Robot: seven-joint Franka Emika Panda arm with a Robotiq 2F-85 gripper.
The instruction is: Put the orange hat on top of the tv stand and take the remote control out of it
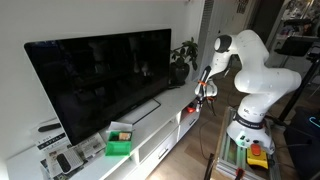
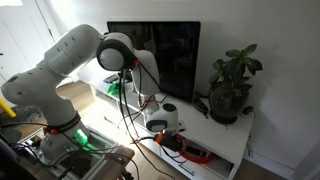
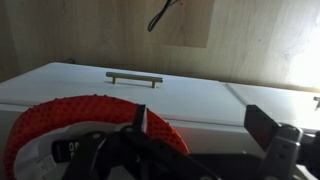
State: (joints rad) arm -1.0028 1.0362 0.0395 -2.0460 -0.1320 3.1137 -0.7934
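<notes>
Claw [image 3: 195,113] spread apart by the orange hat [image 3: 60,115]; its white label [image 3: 66,148] seems blurred, unreadable.

In the wrist view the lower edge cuts off the orange hat [image 3: 60,118], and the gripper [image 3: 198,120] covers its right part. In an exterior view the flat things [image 1: 62,158] beside the green box [image 1: 120,145] are too small to name, and the left edge cuts off the end of the tv stand [image 1: 165,110].

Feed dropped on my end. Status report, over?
Gripper open, empty. Orange hat right beneath, not gripped, dark item inside. Nothing seen blocking.
</notes>
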